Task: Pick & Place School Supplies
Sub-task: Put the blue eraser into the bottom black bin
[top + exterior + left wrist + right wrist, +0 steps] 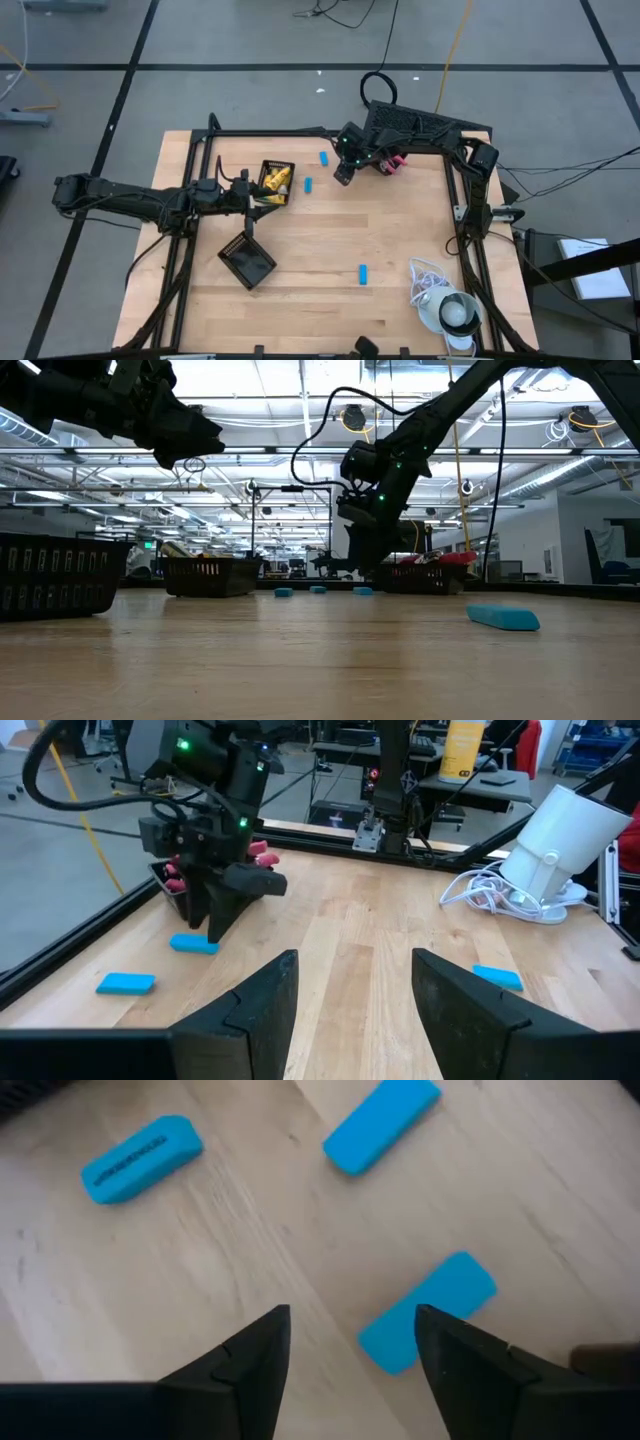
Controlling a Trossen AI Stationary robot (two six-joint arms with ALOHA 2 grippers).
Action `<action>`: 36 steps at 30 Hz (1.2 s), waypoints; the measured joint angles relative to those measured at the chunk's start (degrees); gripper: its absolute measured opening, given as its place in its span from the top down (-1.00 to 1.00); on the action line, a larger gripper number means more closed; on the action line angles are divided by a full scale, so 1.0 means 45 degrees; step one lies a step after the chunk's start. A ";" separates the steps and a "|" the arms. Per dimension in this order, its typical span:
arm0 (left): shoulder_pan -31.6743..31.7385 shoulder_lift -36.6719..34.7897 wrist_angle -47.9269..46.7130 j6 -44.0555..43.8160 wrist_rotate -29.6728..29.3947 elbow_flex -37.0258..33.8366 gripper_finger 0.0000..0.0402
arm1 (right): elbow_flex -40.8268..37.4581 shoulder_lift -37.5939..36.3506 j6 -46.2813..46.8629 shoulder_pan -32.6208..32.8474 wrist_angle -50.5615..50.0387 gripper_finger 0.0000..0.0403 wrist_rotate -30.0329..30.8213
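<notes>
Several light-blue oblong pieces lie flat on the wooden table: two near the far edge, one nearer the middle, and a third far one under my right gripper. My right gripper is open and points down. That piece lies slanting below its fingers, partly in the gap. Yellow pieces sit in a black tray. Red-handled scissors lie in a tray at the far edge. My left gripper is open in the air beside the yellow pieces' tray.
A second black slotted tray stands near the table's left front. A white cord with a round grey-white object lies at the right front corner. A black frame runs along the table's edges. Bare wood lies in the middle.
</notes>
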 joint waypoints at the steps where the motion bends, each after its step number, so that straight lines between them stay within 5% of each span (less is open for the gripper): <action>1: 0.0000 0.0000 0.0002 0.0000 0.0001 0.0000 0.00 | 0.0000 0.0000 0.0017 0.0000 0.0005 -0.05 0.0007; 36: 0.0005 -0.0002 -0.0003 0.0102 0.0005 0.0000 0.00 | 0.0359 0.0874 -0.0381 0.0041 0.0314 -0.09 0.2229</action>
